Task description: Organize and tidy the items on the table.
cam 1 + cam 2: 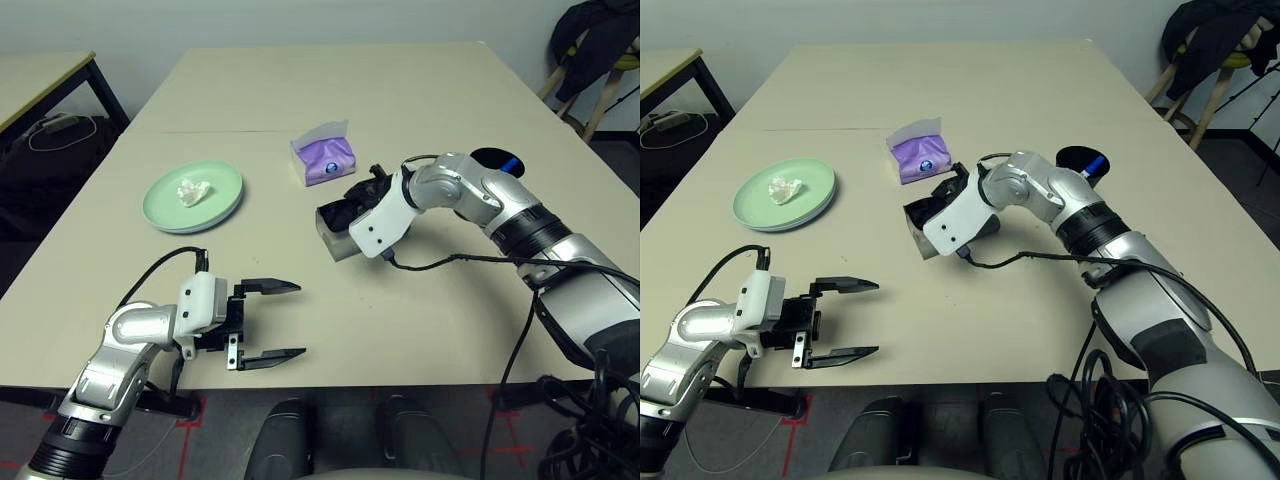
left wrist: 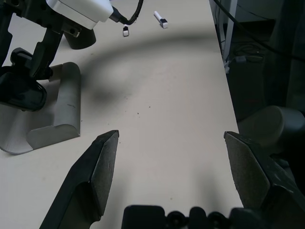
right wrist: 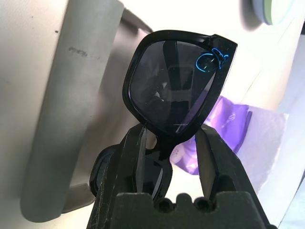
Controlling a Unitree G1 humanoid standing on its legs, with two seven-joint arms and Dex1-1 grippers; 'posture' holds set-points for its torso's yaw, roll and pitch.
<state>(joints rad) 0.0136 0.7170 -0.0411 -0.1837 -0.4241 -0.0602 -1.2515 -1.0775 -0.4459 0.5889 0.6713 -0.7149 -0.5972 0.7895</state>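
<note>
Beige and matte, the bench [image 1: 330,88] carries everything: stacked plates [image 1: 166,212] on the left, the grey glasses case [image 2: 70,100], open, near the middle, a purple tissue pack [image 1: 326,158] beyond it, the black cup [image 1: 1080,162] to the right, then crumpled tissue [image 1: 193,192] on the top plate. The right tool [image 3: 172,128] is clamped on the sunglasses' bridge, over the case; the left tool [image 1: 303,320] stands wide apart, empty. Casing the sunglasses seems in hand; next, align, lower, release gently.
</note>
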